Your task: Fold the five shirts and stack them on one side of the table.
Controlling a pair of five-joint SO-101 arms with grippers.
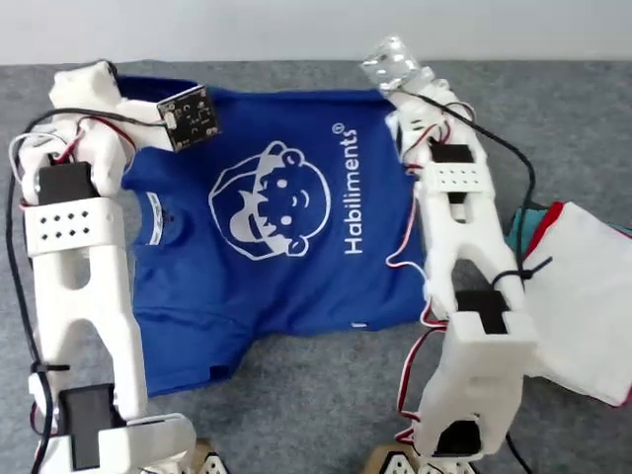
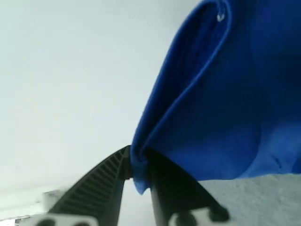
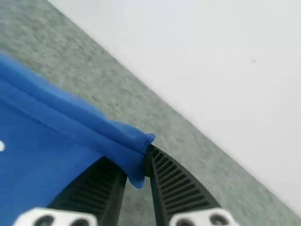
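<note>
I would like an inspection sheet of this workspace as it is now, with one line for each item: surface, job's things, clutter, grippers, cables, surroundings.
Surface: grey, fuzzy table.
Job's things: blue shirt spread out, print up, near sleeve rumpled; white shirt folded over red and teal fabric at the right side.
Clutter: nothing seen.
Grippers: left gripper and right gripper each shut on the blue shirt's far edge.
Cables: red, white and black wires along both arms.
Surroundings: white wall behind the table.

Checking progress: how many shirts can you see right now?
4: a blue shirt spread mid-table; at the right, a white shirt on top, with a red edge and a teal edge showing beneath it. More may be hidden.
</note>
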